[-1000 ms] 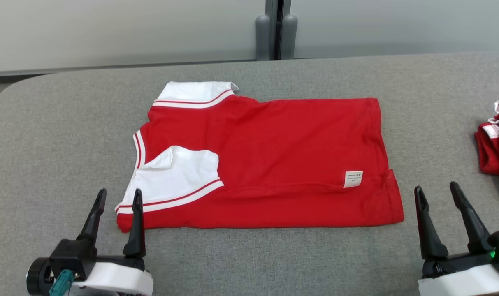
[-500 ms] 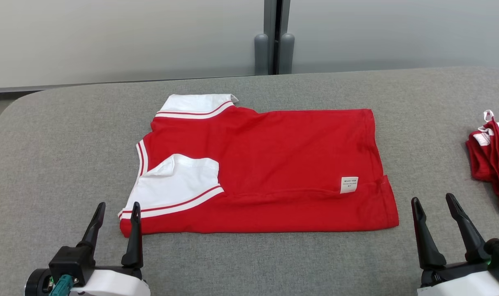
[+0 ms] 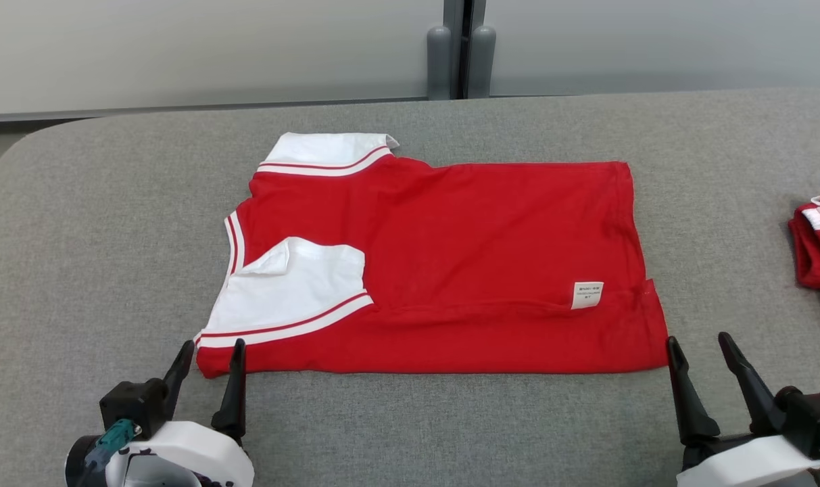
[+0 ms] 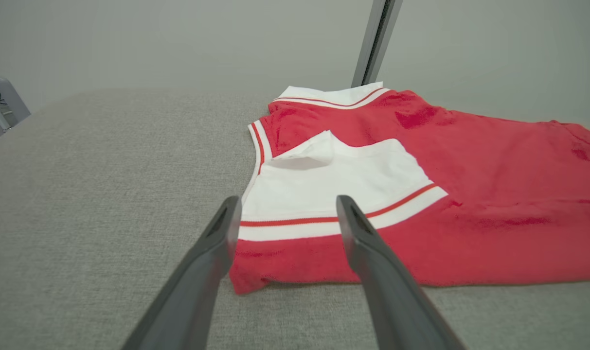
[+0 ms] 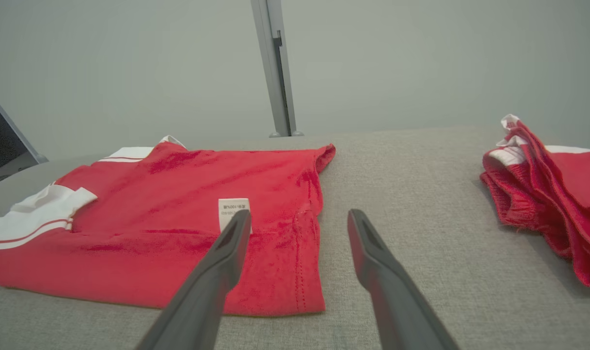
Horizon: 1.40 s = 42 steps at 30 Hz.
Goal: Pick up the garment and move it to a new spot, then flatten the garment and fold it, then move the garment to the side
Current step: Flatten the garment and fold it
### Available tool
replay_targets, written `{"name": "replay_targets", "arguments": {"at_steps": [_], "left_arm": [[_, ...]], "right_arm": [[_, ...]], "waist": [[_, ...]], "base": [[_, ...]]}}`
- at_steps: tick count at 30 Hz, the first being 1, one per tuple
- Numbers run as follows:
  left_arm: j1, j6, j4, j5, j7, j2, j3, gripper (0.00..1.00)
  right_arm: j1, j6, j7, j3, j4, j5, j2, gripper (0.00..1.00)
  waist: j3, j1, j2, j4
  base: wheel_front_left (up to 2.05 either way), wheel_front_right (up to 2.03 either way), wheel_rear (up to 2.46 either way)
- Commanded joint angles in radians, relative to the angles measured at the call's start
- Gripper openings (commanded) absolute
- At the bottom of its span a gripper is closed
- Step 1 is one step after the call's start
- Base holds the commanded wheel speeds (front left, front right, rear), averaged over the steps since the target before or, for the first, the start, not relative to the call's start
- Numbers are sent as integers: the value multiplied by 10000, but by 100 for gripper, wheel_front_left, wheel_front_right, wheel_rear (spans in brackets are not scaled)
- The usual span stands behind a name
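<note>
- Shirt (image 3: 443, 264): red, lying flat mid-frame on the grey desk (image 3: 92, 223), white sleeve (image 3: 295, 284) folded on top at its left end.
- Left pincer (image 3: 212, 346): lower left, jaws apart, empty, tips at the shirt's near left corner.
- Right pincer (image 3: 697, 339): lower right, jaws apart, empty, just beside the near right corner.
- Judgement: folding step in hand, part done.
- Next move likely calls for closing both pincers on the near corners together, keeping the edge level.

You have one flat red-and-white garment (image 3: 450, 237), one bunched red cloth heap (image 3: 815, 250), one grey surface (image 3: 112, 203), one white label (image 3: 587, 295), two grey posts (image 3: 439, 61), and two claws: left claw (image 3: 213, 345), right claw (image 3: 697, 338).
</note>
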<state>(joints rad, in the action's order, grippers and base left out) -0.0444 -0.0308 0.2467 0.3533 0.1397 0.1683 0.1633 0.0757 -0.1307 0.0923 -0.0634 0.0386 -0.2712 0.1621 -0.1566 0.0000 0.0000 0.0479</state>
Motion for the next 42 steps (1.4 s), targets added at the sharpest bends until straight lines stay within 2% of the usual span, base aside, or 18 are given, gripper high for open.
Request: {"name": "replay_targets", "arguments": {"at_steps": [1,13,14,15,16,17,18,25,31,42], "left_arm": [[-295,135,394,213,-79,-45,-55,100],[-1613,941,2917,1320,-166,-367,-277,100],[-1687,1007,3061,1345,-128,-358,-259,85],[-1757,1051,3152,1361,-79,-348,-227,54],[-1827,1113,3252,1398,-26,-347,-190,16],[-1888,1166,3315,1367,55,-322,-146,0],[-1931,1187,3380,1334,124,-295,-119,0],[-1933,1236,3326,1340,627,-79,-193,0],[-1246,1182,2695,1441,669,-26,-188,0],[1149,674,784,1790,-525,-32,-1,0]], "right_arm": [[-263,0,82,-87,380,-135,64,100],[-1776,0,485,-734,3538,-1086,-157,100],[-1878,0,522,-816,3713,-1197,-161,100],[-1953,0,515,-938,3886,-1328,-180,72],[-2036,0,572,-1002,4020,-1385,-150,42],[-2118,0,644,-1051,4111,-1478,-134,20],[-2175,0,670,-1138,4199,-1587,-134,0],[-2314,2,979,-1377,4162,-1997,121,0],[-1595,2,950,-1337,3541,-2216,320,0],[695,11,-14,-433,2436,-2313,284,0]], "waist": [[-238,0,0,23],[-984,0,0,69],[-1009,0,0,73],[-1039,0,0,80],[-1060,0,0,87],[-1080,0,0,98],[-1096,0,0,109],[-1046,0,0,118],[-668,0,0,188],[361,0,0,227]], "base": [[0,0,0],[0,0,0],[0,0,0],[0,0,0],[0,0,0],[0,0,0],[0,0,0],[0,0,0],[0,0,0],[0,0,0]]}}
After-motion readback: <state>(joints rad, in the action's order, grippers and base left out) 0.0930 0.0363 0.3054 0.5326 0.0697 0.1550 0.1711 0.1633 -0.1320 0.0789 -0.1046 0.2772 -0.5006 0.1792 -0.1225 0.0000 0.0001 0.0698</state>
